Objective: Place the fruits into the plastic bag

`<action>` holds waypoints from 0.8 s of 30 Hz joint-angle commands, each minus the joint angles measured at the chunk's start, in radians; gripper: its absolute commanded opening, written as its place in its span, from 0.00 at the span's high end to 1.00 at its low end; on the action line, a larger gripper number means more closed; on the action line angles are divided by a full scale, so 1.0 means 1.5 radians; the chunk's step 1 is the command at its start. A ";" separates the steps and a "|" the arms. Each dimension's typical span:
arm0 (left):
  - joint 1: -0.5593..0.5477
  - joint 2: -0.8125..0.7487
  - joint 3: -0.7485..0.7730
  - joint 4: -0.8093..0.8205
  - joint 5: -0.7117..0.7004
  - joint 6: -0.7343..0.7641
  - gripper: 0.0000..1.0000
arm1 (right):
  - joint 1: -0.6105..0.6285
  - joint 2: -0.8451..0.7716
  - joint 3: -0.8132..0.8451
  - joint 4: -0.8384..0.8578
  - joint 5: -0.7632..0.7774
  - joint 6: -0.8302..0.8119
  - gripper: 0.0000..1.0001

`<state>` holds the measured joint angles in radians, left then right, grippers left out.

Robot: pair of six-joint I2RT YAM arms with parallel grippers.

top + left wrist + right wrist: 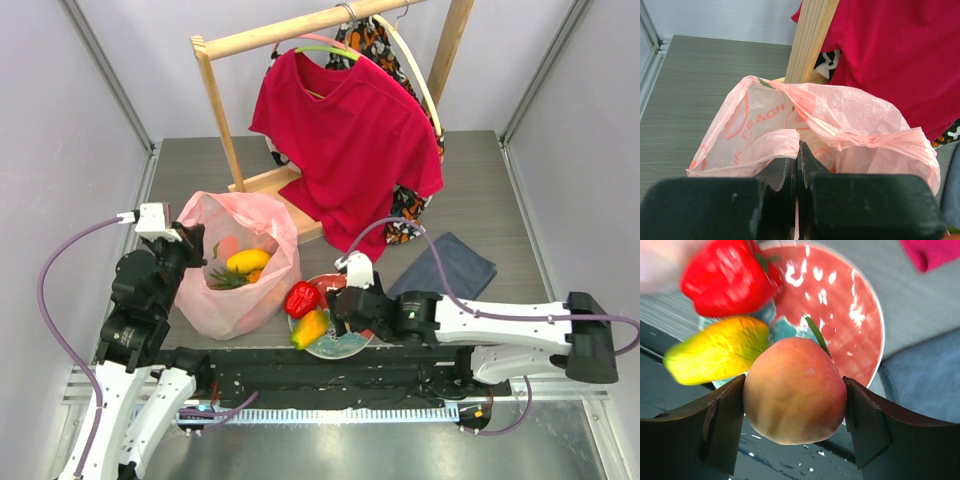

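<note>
The pink plastic bag [240,290] stands open at the left and holds a yellow fruit [248,262] and a pineapple's green leaves [228,280]. My left gripper [190,250] is shut on the bag's near rim; in the left wrist view the jaws [800,152] pinch the pink film [765,145]. My right gripper [345,305] is over the red plate [345,348]. In the right wrist view it [795,407] is shut on an orange-pink peach [790,380], held just above the plate [845,305]. A red pepper [302,298] and a yellow mango [311,328] lie on the plate's left side.
A wooden rack [222,110] with a red T-shirt [345,130] stands behind the bag. A folded grey-blue cloth [445,268] lies right of the plate. The black base rail [330,375] runs along the near edge.
</note>
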<state>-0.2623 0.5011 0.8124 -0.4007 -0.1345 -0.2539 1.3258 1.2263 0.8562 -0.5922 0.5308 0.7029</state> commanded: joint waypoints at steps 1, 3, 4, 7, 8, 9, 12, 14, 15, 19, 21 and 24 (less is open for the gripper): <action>0.000 -0.008 -0.001 0.023 -0.002 0.005 1.00 | -0.002 -0.055 0.028 0.067 0.035 -0.064 0.51; 0.000 -0.008 -0.001 0.025 -0.003 0.005 1.00 | -0.002 -0.063 0.041 0.100 0.019 -0.095 0.52; 0.000 -0.009 -0.001 0.024 -0.005 0.004 1.00 | -0.002 -0.064 0.056 0.141 0.010 -0.128 0.52; 0.000 -0.010 -0.001 0.025 -0.005 0.005 1.00 | -0.002 -0.052 0.096 0.238 -0.039 -0.183 0.52; 0.001 -0.010 -0.001 0.025 -0.006 0.004 1.00 | -0.002 -0.042 0.110 0.264 -0.060 -0.232 0.52; 0.000 -0.010 -0.001 0.026 -0.005 0.004 1.00 | -0.003 -0.031 0.127 0.284 -0.093 -0.256 0.52; 0.001 -0.011 -0.001 0.026 -0.005 0.004 1.00 | -0.012 0.049 0.259 0.319 -0.129 -0.333 0.52; 0.000 -0.014 -0.002 0.025 -0.006 0.004 1.00 | -0.024 0.112 0.314 0.318 -0.151 -0.367 0.52; 0.000 -0.014 -0.002 0.026 -0.006 0.004 1.00 | -0.029 0.129 0.336 0.318 -0.165 -0.374 0.52; 0.000 -0.019 -0.004 0.029 -0.010 0.004 1.00 | -0.058 0.224 0.445 0.298 -0.218 -0.396 0.52; 0.000 -0.020 -0.003 0.028 -0.009 0.004 1.00 | -0.072 0.254 0.495 0.270 -0.230 -0.398 0.52; 0.000 -0.021 -0.004 0.029 -0.007 0.004 1.00 | -0.101 0.326 0.581 0.202 -0.293 -0.392 0.53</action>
<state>-0.2623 0.4782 0.8116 -0.4007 -0.1352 -0.2539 1.2194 1.6234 1.5673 -0.1967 0.2085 0.1474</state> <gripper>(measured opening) 0.020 0.762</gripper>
